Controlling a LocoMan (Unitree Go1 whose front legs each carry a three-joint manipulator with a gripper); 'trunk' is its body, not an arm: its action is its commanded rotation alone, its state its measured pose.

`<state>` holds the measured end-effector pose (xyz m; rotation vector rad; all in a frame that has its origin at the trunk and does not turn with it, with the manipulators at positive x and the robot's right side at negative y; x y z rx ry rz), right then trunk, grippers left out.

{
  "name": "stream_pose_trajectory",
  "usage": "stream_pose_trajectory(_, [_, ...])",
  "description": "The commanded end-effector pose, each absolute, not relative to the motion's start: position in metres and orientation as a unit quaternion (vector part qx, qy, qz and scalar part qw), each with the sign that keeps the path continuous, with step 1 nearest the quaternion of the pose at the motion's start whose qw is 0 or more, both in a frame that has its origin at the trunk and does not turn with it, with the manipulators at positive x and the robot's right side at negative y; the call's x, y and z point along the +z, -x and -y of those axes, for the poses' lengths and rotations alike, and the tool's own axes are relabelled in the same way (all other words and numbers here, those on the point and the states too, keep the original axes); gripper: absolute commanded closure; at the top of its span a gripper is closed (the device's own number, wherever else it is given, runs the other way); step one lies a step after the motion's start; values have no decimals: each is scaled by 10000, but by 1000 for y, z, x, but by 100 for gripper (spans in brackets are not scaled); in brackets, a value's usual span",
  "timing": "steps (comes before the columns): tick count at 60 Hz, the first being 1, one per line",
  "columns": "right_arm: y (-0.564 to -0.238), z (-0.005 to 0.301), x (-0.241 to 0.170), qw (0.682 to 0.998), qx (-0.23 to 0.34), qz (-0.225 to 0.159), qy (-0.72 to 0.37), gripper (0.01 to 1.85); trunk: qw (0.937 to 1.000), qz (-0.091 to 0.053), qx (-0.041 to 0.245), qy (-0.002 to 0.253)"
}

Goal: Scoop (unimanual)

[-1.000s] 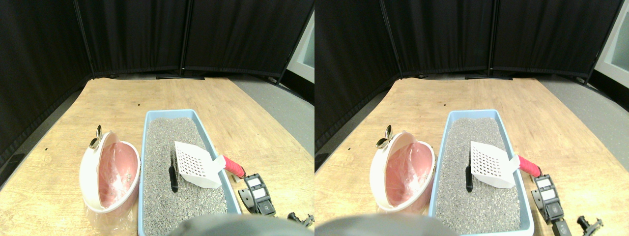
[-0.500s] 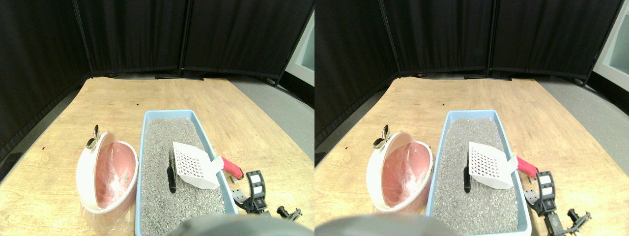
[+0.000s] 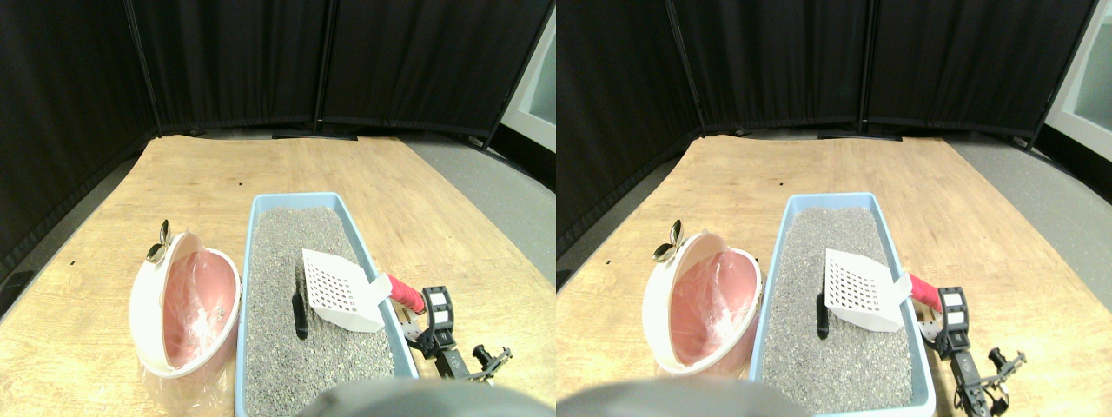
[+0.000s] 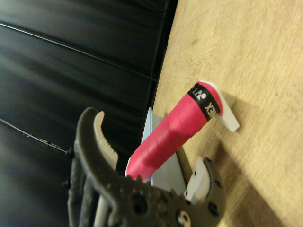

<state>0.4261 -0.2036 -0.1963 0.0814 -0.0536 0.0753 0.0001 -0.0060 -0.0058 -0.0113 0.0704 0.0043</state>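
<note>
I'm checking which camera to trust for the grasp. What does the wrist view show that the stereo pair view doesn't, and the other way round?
Only the wrist view shows the right gripper close up: its jaws stand open either side of the scoop's pink wrapped handle, not clamped on it.

Only the stereo pair view shows the white slotted scoop head lying on the grey litter, the small dark lump beside it, and the pink-lined white bin left of the light blue litter tray.

Both show the handle, the gripper, the tray's edge, the wooden tabletop and black curtains.

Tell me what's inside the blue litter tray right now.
The blue litter tray holds grey litter, a dark lump, and the white scoop head; litter beneath the scoop is hidden.
</note>
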Motion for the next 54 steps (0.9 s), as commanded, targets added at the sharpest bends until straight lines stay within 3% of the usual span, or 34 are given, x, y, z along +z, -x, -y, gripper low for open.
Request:
stream_pose_trajectory(1, [-430, 205, -197, 9976, 293, 331, -539, 99, 9993, -317, 18, 173])
stream_pose_trajectory(16, [-436, 212, -206, 9970, 105, 105, -758, 108, 9995, -278, 31, 170])
stream_pose_trajectory(54, [-464, 217, -197, 9975, -11, -136, -687, 96, 9995, -193, 71, 238])
